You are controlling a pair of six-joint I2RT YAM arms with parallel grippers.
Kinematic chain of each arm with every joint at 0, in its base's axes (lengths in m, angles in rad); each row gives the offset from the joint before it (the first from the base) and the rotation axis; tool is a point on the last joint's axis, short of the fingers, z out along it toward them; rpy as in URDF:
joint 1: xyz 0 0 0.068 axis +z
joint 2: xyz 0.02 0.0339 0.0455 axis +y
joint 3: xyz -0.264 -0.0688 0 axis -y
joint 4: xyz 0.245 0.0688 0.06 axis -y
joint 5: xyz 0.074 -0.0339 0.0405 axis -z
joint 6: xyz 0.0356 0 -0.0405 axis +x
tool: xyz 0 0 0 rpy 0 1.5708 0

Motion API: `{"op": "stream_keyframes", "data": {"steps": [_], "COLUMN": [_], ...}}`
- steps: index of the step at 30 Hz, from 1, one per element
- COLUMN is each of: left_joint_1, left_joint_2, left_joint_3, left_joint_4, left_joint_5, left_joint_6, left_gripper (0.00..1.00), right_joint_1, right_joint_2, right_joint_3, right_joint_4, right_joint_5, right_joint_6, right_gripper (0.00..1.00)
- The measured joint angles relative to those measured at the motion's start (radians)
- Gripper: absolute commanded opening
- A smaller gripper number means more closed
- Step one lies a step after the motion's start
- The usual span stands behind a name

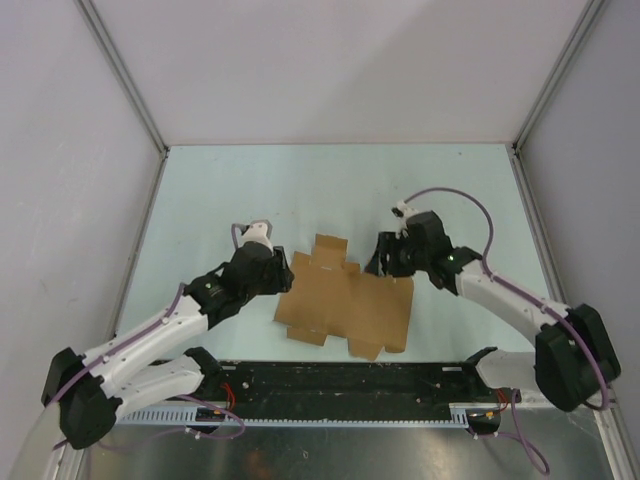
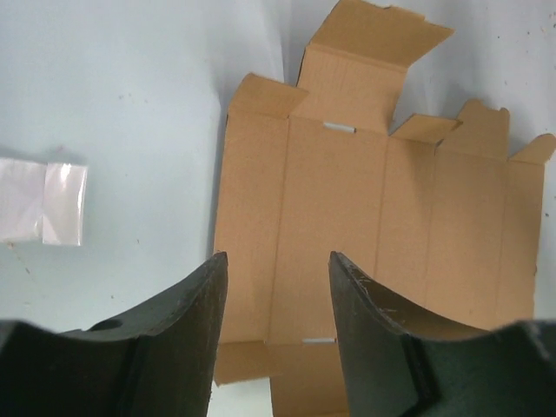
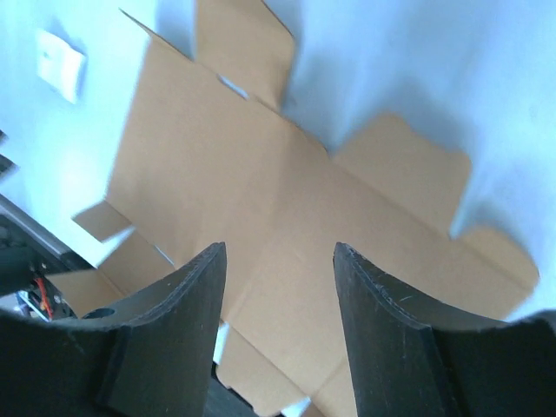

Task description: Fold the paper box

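One flat paper box (image 1: 345, 298), two hands (image 2: 278, 261) (image 3: 280, 250), both parted

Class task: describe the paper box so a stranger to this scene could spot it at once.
On the pale blue table, look near the front edge, between the open left tool and right tool. The paper box lies unfolded there. It is a brown, many-flapped creased sheet, unlike the small white scrap beside it.

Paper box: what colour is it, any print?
The paper box is plain brown, unprinted; left wrist view shows it best.
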Motion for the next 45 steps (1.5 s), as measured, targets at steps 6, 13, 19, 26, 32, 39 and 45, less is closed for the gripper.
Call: {"op": "stream_keyframes", "data": {"steps": [6,13,19,26,32,39,45], "left_joint_1": [0.010,0.019,0.019,0.025,0.030,0.034,0.039], "left_joint_2": [-0.080,-0.105,-0.135,-0.182,-0.197,-0.197,-0.197], "left_joint_3": [-0.051,-0.073,-0.091,-0.109,-0.119,-0.126,-0.127], "left_joint_4": [0.000,0.006,0.006,0.007,0.006,0.006,0.006], "left_joint_5": [0.034,0.067,0.088,0.093,0.107,0.108,0.109], "left_joint_6": [-0.048,-0.069,-0.077,-0.084,-0.092,-0.092,-0.092], "left_gripper": [0.57,0.57,0.57,0.57,0.57,0.57,0.57], "right_joint_1": [0.011,0.014,0.013,0.026,0.057,0.084,0.092], "right_joint_2": [0.211,0.439,0.655,0.912,0.939,0.949,0.981], "right_joint_3": [0.278,0.593,0.835,1.185,1.209,1.186,1.180], "right_joint_4": [-0.003,-0.097,-0.285,-0.537,-0.624,-0.643,-0.618], "right_joint_5": [-0.088,-0.155,-0.226,-0.232,-0.229,-0.229,-0.176], "right_joint_6": [-0.160,-0.444,-0.685,-0.858,-0.917,-0.940,-0.930], "right_gripper": [0.62,0.68,0.70,0.68,0.67,0.56,0.44]}}
